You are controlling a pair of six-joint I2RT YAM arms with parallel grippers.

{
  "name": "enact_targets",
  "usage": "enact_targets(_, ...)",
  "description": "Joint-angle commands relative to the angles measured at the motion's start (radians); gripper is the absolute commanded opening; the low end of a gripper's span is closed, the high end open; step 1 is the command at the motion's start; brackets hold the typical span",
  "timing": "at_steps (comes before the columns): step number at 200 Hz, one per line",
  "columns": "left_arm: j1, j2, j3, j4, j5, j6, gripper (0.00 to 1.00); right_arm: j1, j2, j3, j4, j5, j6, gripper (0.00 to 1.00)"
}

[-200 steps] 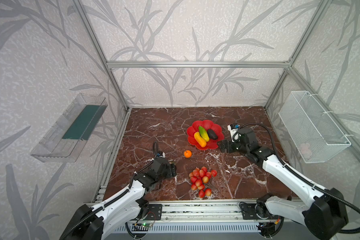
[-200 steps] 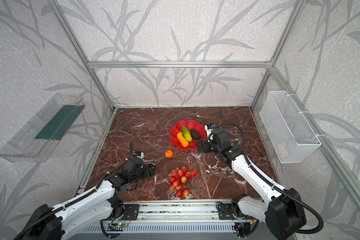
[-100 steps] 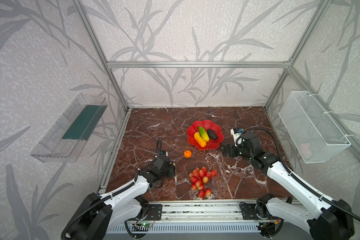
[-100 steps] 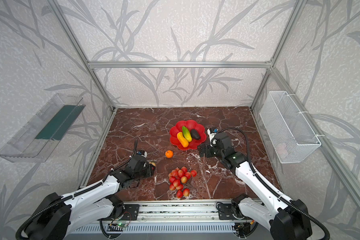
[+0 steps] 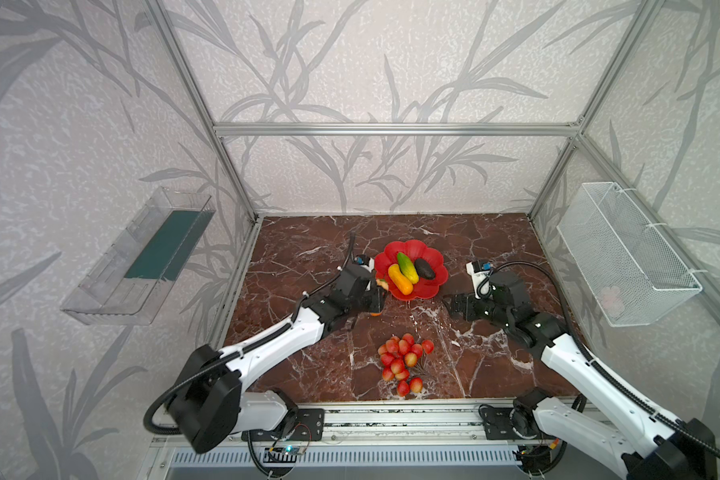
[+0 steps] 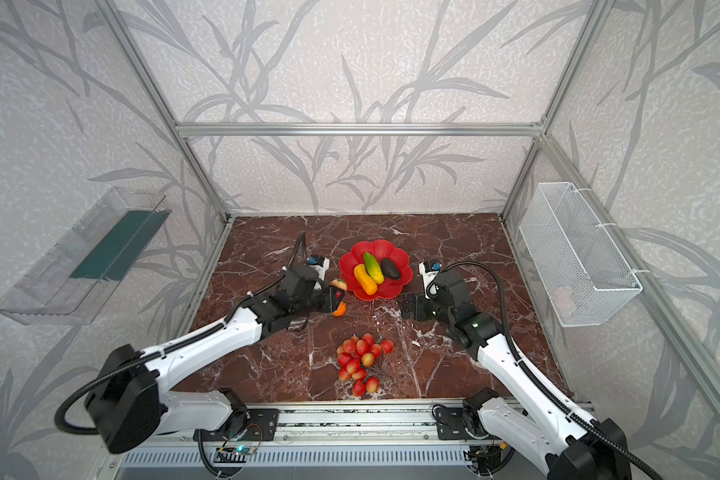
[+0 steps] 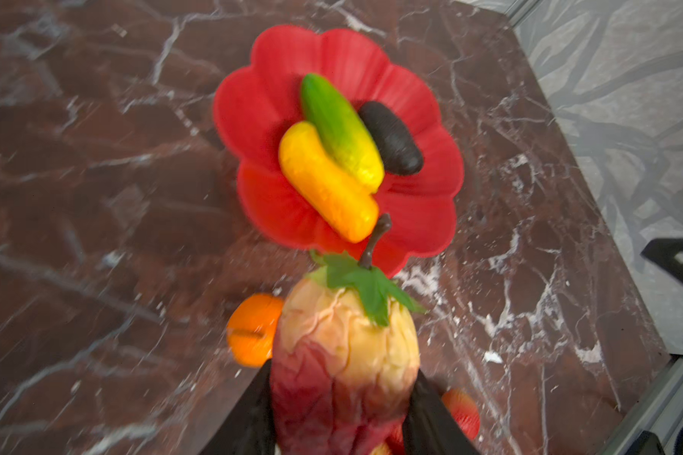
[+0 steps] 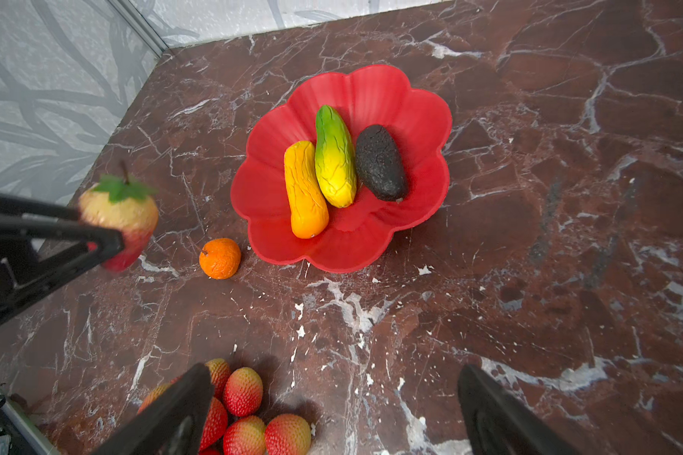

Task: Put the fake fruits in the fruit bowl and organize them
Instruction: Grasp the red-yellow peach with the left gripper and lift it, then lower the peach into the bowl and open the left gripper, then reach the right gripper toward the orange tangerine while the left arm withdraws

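My left gripper point(image 7: 340, 394) is clamped on the apple point(image 8: 121, 220), fingers pinching its red lower half, stem and leaf pointing away from them. It hangs off the table just beside the bowl point(image 8: 422, 110), short of the rim and not yet over it. The apple's skin is wrinkled and creased, so I judge it a light, hollow, soft-skinned toy that gives under the pads rather than slipping. The left wrist view is blurred, so how far it is dented I cannot say. A grip across the widest part of the body suits it; the thin stem and the leaf would likely bend or tear. Inside the bowl the yellow fruit point(image 8: 304, 189), green fruit point(image 8: 335, 157) and avocado point(image 8: 379, 161) lie side by side and touching, leaving bare dish on the side nearest the apple. The tangerine point(image 8: 219, 258) sits on the table just beside the bowl; it is small and round, likely to roll if nudged, best taken across its middle. The lychees point(image 5: 402, 359) lie farther from the bowl, a loose bunch that I would expect to dangle. My right gripper point(image 8: 334, 372) stands wide open and empty, near the bowl.
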Motion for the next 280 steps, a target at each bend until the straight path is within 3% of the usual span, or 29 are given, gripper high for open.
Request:
enact_targets(1, -0.024, 0.14, 0.136, -0.046, 0.016, 0.093, 0.46, -0.001, -0.056, -0.011, -0.049, 0.014, 0.009, 0.98)
enact_targets(82, -0.037, 0.647, 0.644, -0.156, 0.136, 0.133, 0.46, -0.002, -0.174, -0.035, -0.14, 0.064, 0.011, 0.99)
enact_targets(129, -0.038, 0.744, 0.719, -0.188, 0.152, 0.127, 0.46, -0.002, -0.168, -0.032, -0.138, 0.074, 0.001, 0.99)
enact_targets(156, -0.04, 0.743, 0.715, -0.183, 0.168, 0.121, 0.53, -0.002, -0.155, -0.022, -0.134, 0.08, -0.006, 0.99)
enact_targets(177, -0.043, 0.716, 0.712, -0.181, 0.171, 0.121, 0.64, -0.003, -0.147, -0.015, -0.131, 0.086, -0.01, 0.99)
enact_targets(218, -0.04, 0.547, 0.643, -0.128, 0.103, 0.113, 0.7, -0.002, -0.135, 0.002, -0.142, 0.096, -0.028, 1.0)
enact_targets(251, -0.038, 0.286, 0.496, -0.061, -0.024, 0.101, 0.74, 0.002, -0.09, 0.026, -0.144, 0.072, -0.048, 0.97)
enact_targets(280, -0.036, -0.039, 0.222, 0.026, -0.164, 0.056, 0.79, 0.08, -0.022, 0.034, -0.12, 0.101, -0.053, 0.91)
